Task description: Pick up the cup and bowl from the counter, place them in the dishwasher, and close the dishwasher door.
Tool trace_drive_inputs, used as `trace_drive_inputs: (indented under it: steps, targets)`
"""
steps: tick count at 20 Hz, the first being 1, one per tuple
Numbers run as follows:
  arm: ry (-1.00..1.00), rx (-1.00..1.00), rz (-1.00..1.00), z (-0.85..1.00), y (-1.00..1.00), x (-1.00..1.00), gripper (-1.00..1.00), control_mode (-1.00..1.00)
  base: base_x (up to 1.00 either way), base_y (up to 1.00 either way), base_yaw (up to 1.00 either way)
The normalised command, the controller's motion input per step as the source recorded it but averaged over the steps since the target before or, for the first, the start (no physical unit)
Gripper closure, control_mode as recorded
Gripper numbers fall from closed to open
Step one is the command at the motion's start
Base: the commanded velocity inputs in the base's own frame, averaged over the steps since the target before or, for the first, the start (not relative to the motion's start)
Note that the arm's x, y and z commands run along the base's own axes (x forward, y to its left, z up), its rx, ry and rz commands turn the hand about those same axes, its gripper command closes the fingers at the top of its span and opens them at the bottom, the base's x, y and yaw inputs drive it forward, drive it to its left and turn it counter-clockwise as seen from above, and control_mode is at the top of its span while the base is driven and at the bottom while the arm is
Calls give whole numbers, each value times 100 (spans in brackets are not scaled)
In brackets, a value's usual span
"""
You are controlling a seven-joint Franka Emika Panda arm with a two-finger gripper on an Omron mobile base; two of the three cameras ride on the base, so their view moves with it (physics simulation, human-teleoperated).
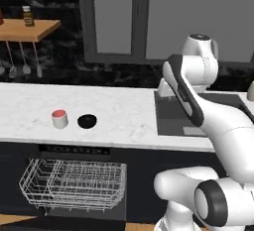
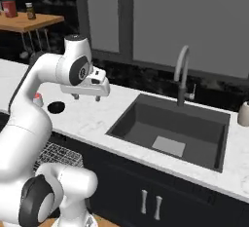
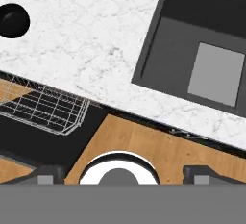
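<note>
Above the marble counter, left of centre in the right base view, the gripper (image 2: pixel 87 96) hangs with jaws apart, holding nothing.
One round black bowl (image 1: pixel 87 121) and one short cylinder cup (image 1: pixel 59 119), red inside, sit side by side on the veined white counter (image 1: pixel 124 113); one white wire rack (image 1: pixel 74 183) juts from the dishwasher (image 1: pixel 74 150) below.

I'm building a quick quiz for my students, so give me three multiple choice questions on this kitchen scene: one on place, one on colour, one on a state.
1. Where is the bowl?
A. in the sink
B. on the counter, beside the cup
C. in the rack

2. The cup's inside is:
A. red
B. blue
C. green

3. The dishwasher is:
A. shut
B. open, rack pulled out
C. removed

Answers: 1 B, it sits right of the cup; 2 A, red shows at its top; 3 B, the wire rack juts out below the counter.
</note>
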Motion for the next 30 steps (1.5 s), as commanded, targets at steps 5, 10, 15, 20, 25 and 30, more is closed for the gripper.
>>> trace_drive_inputs:
  steps: [5, 10, 15, 20, 25, 30]
  targets:
    - [0, 0, 0, 0, 0, 0, -100, 100, -19, -8, 84]
    - [0, 0, 0, 0, 0, 0, -100, 100, -27, -31, 82]
    - [0, 0, 0, 0, 0, 0, -100, 100, -16, -40, 70]
    - [0, 0, 0, 0, 0, 0, -100, 100, -4, -43, 38]
    - [0, 0, 0, 0, 0, 0, -100, 100, 0, -51, 22]
    - [0, 0, 0, 0, 0, 0, -100, 100, 0, -53, 16]
